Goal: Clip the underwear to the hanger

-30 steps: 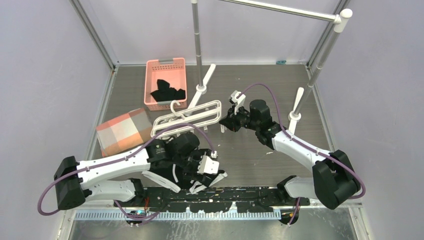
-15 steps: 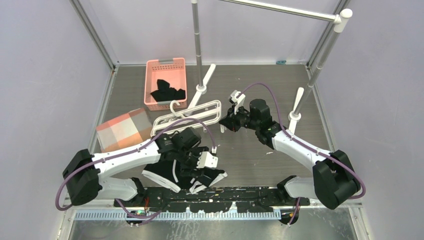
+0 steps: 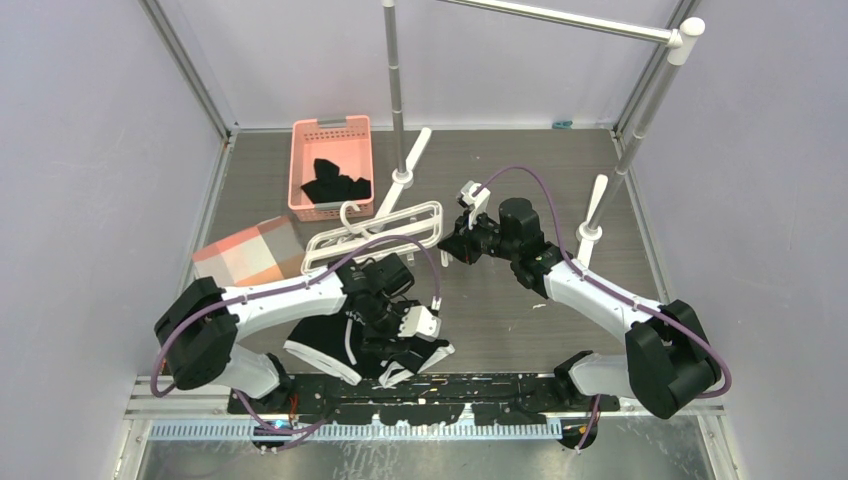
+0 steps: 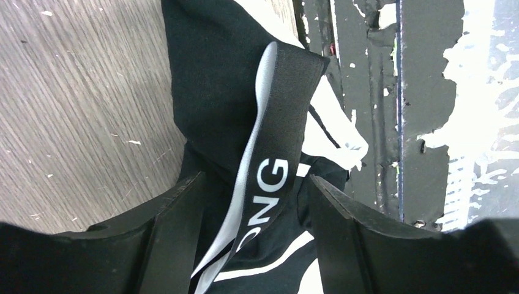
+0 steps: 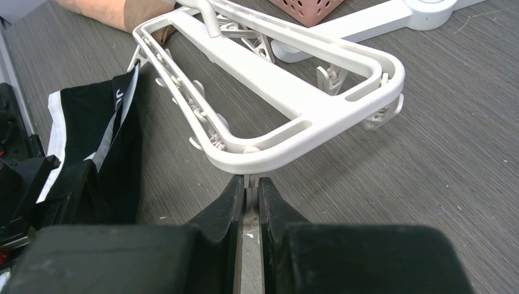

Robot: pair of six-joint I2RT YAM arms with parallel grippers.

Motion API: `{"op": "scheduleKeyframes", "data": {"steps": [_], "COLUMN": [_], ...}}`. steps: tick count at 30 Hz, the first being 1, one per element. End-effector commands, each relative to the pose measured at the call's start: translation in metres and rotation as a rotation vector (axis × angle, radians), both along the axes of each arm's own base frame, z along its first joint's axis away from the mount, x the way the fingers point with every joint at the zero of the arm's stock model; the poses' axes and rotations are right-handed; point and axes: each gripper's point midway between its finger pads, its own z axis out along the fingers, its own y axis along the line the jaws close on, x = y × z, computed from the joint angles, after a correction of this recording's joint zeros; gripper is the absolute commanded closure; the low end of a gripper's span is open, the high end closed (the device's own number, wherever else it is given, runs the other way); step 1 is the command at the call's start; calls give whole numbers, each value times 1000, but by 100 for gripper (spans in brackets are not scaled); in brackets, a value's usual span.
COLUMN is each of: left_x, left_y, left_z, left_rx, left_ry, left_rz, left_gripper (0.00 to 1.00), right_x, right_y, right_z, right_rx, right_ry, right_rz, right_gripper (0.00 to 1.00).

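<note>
Black boxer briefs with white piping [image 3: 325, 346] lie crumpled on the grey wood-grain surface [image 3: 500, 310] at its near edge, partly over the black base plate between the two arms. The left claw [image 4: 254, 180] stands over them with its fingers apart, the lettered waistband running between the fingers without being pinched. Beyond the briefs, toward the middle of the surface, is the white plastic rectangular clip hanger [image 5: 318, 110]. The right claw [image 5: 248, 180] is clamped on a thin white clip tab under the hanger's right end. A pink slotted plastic basket [image 3: 330, 128] holding dark garments sits at the far left, just beyond the hanger's hook.
</note>
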Motion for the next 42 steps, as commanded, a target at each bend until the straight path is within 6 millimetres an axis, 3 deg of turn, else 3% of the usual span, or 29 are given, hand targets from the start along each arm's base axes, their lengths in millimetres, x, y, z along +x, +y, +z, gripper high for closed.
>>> {"op": "scheduleKeyframes", "data": {"steps": [1, 8, 20, 29, 42], "left_x": [4, -2, -10, -18, -33], "left_y": [-5, -5, 7, 9, 9], "left_z": [5, 9, 14, 18, 16], "left_rx": [8, 29, 34, 19, 2], "left_ry": [8, 57, 25, 28, 50], "left_rz": [1, 16, 50, 48, 30], "left_gripper": [39, 49, 53, 65, 67], "right_x": [8, 7, 8, 8, 7], "right_y": [11, 10, 11, 11, 10], "right_z": [43, 46, 48, 47, 47], "right_rx": [70, 70, 73, 72, 73], "right_ry": [-105, -107, -107, -104, -107], "right_rz": [26, 24, 24, 25, 23], "right_gripper": [99, 99, 99, 99, 99]}}
